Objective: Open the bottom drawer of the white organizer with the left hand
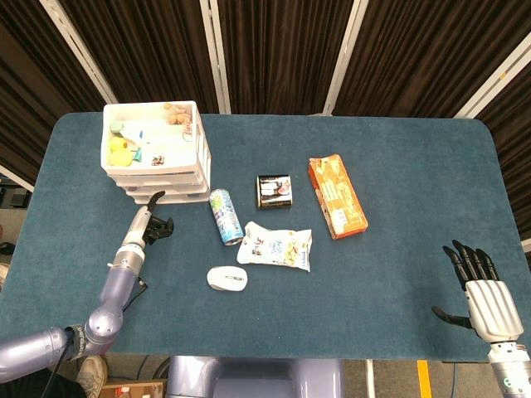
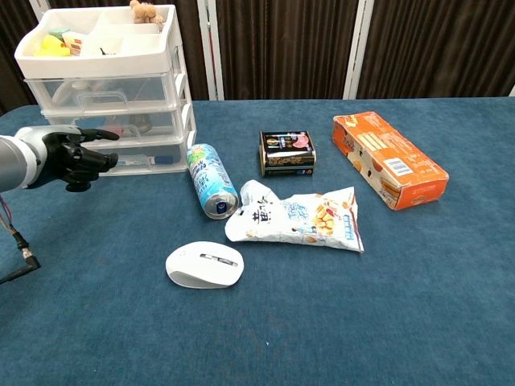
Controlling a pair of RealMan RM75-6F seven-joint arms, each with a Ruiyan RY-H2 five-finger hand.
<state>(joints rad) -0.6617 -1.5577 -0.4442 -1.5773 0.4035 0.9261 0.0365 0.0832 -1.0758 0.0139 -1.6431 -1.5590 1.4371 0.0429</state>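
Observation:
The white organizer [image 1: 156,162] [image 2: 109,88] stands at the table's far left, with three clear drawers under an open top tray. Its bottom drawer [image 2: 141,161] is closed and holds a pen-like item. My left hand [image 1: 151,222] [image 2: 74,156] hovers just in front of the middle drawer, fingers curled inward with one pointing at the drawer front; it holds nothing, and I cannot tell whether it touches the drawer. My right hand [image 1: 483,290] rests at the near right edge, fingers spread and empty, seen only in the head view.
A blue can [image 2: 211,179] lies right of the organizer. A snack bag [image 2: 294,217], a white mouse [image 2: 204,264], a dark tin [image 2: 286,153] and an orange box [image 2: 389,158] sit across the middle of the blue table [image 2: 402,305].

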